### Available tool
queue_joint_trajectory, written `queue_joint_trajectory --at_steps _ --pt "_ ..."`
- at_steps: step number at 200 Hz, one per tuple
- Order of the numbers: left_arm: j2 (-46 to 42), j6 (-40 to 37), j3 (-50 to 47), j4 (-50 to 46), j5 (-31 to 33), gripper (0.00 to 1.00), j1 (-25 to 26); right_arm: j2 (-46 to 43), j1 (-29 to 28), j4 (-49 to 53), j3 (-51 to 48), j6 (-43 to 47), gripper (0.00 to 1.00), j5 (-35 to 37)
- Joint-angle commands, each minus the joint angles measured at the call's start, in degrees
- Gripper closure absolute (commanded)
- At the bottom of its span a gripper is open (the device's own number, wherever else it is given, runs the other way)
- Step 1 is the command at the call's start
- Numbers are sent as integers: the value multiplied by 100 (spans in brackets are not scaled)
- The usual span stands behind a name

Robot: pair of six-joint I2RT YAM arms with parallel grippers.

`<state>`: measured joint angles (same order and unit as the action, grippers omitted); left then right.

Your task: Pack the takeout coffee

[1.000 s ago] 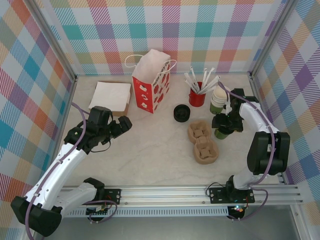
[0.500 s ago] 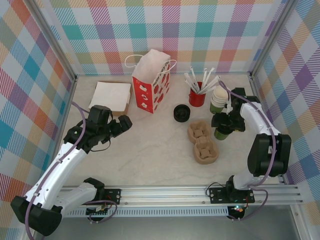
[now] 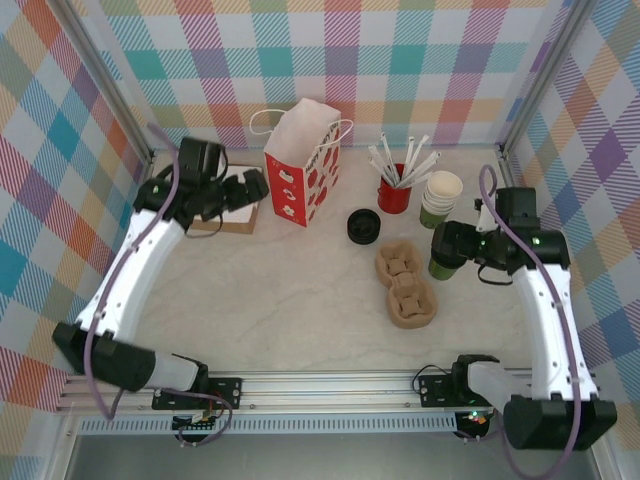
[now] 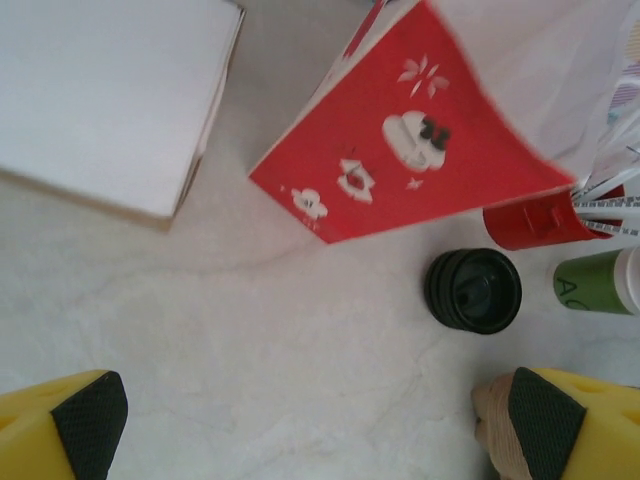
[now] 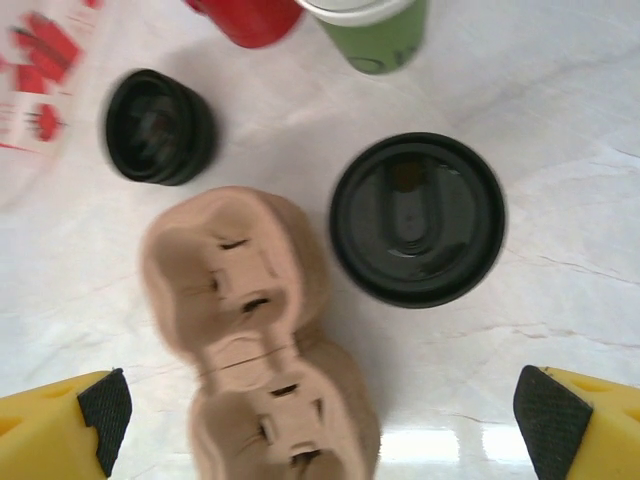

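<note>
Left arm (image 3: pixel 130 262) is stretched way out along the left side, wrist bent so the left gripper (image 3: pixel 250 188) points right, yellow fingers (image 4: pixel 85 428) spread wide with nothing in them. Right arm (image 3: pixel 550 300) stands tall with the elbow folded, right gripper (image 3: pixel 447 241) aimed left, pads (image 5: pixel 105 405) wide apart too.

Robot lab test cell: plaid-printed walls (image 3: pixel 400 60) on aluminium framing (image 3: pixel 105 80) box in a marble-look desk (image 3: pixel 300 300), two white robot arms (image 3: pixel 130 270) bolted to a metal rail (image 3: pixel 340 385) along its near edge, exposed circuit board (image 3: pixel 195 421) below.
</note>
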<state>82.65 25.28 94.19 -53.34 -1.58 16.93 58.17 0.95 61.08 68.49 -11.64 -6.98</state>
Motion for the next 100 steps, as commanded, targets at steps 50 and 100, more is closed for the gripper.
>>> queue_joint_trajectory --at_steps 50,100 --pt "3138 -2123 4197 -973 555 6 -102 -534 11 106 -395 -122 0 -793" --pt "4347 -2645 5430 -406 414 7 -102 -467 11 30 -581 -55 0 -972"
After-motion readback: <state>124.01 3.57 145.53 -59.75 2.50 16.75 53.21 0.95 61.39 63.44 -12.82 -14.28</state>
